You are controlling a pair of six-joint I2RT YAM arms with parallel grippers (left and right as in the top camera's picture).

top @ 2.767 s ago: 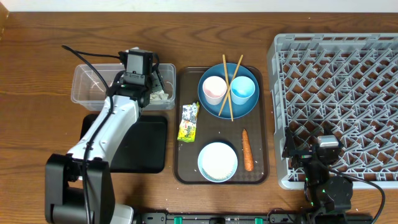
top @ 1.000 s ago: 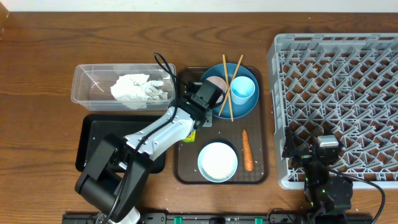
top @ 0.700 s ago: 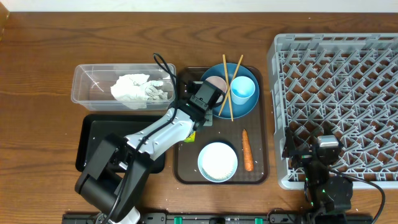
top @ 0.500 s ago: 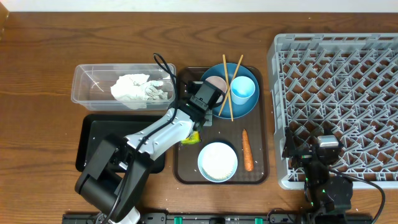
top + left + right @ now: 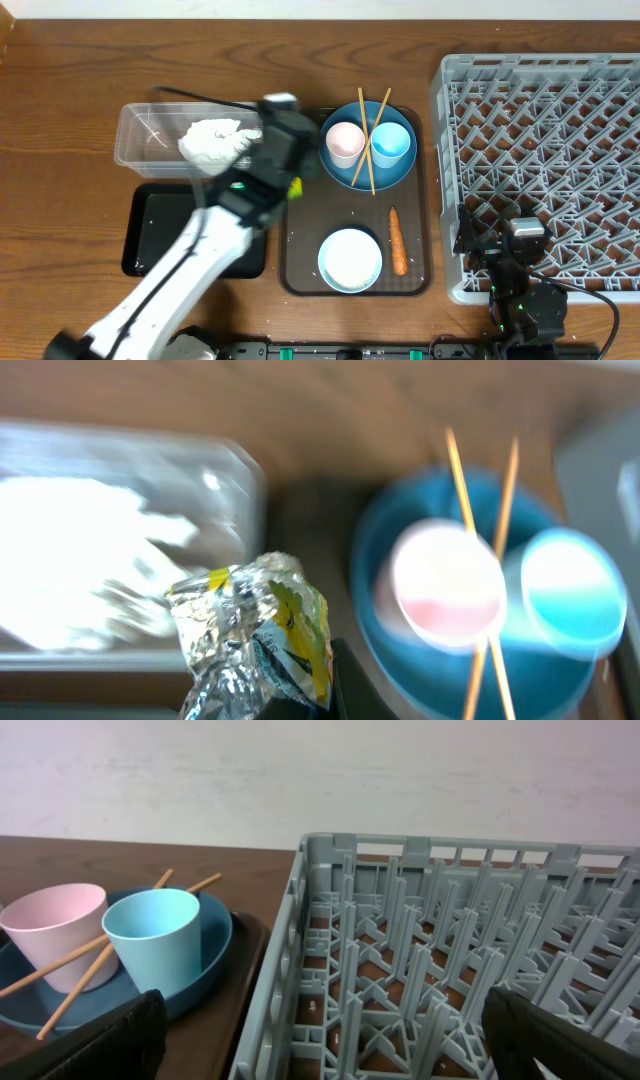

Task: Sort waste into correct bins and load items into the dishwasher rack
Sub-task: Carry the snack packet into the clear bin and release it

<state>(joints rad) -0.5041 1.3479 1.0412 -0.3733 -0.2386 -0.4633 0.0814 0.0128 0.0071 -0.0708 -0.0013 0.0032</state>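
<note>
Two bins sit at your left in the overhead view: the clear box (image 5: 135,150), holding the crumpled white paper (image 5: 213,142), and the black tray (image 5: 150,235) just below it. Bare wood runs along the far edge and the left side. The brown serving tray (image 5: 300,270) lies between the bins and the grey rack (image 5: 540,150), with only a narrow strip of table on its rack side. On it you have one blue plate (image 5: 365,178) carrying one pink cup (image 5: 346,140), one light blue cup (image 5: 390,143) and two chopsticks (image 5: 362,140), plus one white bowl (image 5: 350,258) and one carrot (image 5: 398,240). Your left gripper (image 5: 288,178), motion-blurred, hangs over the serving tray's left edge, between box and plate. Your right gripper (image 5: 500,238) sits at the rack's near left corner.

From the left wrist, the jaws are clamped on the yellow-green wrapper (image 5: 255,630), with the box to its left and the plate to its right.

From the right wrist, the black fingers (image 5: 110,1040) stand spread wide, the rack wall directly ahead and both cups at left.
</note>
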